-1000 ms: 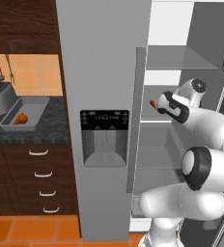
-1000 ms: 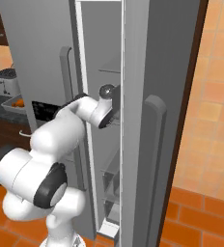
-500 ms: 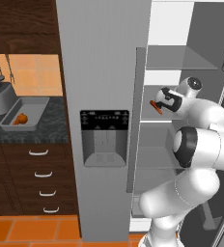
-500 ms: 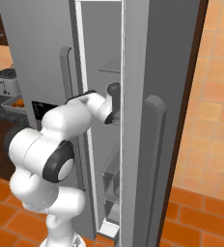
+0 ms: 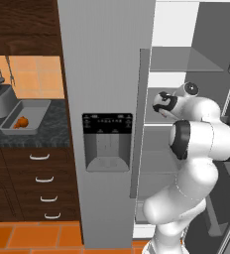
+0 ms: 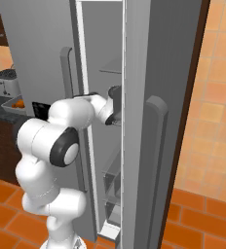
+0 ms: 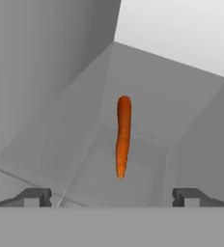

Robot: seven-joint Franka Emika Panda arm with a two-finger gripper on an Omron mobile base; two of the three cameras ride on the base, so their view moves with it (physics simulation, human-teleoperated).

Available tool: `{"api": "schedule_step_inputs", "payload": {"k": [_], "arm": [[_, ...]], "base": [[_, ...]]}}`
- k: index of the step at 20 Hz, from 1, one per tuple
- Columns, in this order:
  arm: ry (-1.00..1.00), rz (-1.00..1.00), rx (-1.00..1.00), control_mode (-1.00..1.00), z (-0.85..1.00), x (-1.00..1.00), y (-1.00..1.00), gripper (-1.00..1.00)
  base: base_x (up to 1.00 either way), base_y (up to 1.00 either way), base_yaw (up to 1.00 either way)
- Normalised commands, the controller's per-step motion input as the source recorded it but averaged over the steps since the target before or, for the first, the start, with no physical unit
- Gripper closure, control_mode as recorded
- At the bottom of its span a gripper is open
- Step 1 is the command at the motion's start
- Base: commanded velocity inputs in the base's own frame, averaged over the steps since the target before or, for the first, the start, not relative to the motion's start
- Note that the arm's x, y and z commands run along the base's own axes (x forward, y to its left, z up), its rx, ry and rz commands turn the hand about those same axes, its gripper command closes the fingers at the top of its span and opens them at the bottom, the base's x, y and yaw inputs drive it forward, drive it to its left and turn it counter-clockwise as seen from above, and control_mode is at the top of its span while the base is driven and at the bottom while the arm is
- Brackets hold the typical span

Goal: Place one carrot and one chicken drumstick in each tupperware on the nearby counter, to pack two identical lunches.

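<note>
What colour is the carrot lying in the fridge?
Orange; the carrot shows best in the hand view.

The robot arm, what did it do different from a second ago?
The arm swung its elbow round and pushed the open gripper further into the fridge, toward a carrot on the shelf. Nothing was grabbed or dropped. The tupperware on the counter stayed put.
</note>
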Motion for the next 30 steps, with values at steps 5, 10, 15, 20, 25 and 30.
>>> {"api": "schedule_step_inputs", "payload": {"k": [5, 10, 15, 20, 25, 30], "arm": [[0.00, 0.00, 0.00, -1.00, -0.13, 0.43, 0.01, -1.00], [0.01, 0.00, 0.00, -1.00, -0.21, 0.44, 0.00, -1.00], [0.01, 0.00, 0.00, -1.00, -0.30, 0.44, 0.00, -1.00], [0.00, 0.00, 0.00, -1.00, -0.25, 0.42, 0.00, -1.00], [0.00, 0.00, 0.00, -1.00, -0.33, 0.45, 0.00, -1.00], [0.00, 0.00, 0.00, -1.00, -0.37, 0.64, 0.09, -1.00]], "base": [[0.00, 0.00, 0.00], [0.00, 0.00, 0.00], [0.00, 0.00, 0.00], [0.00, 0.00, 0.00], [0.00, 0.00, 0.00], [0.00, 0.00, 0.00]]}}
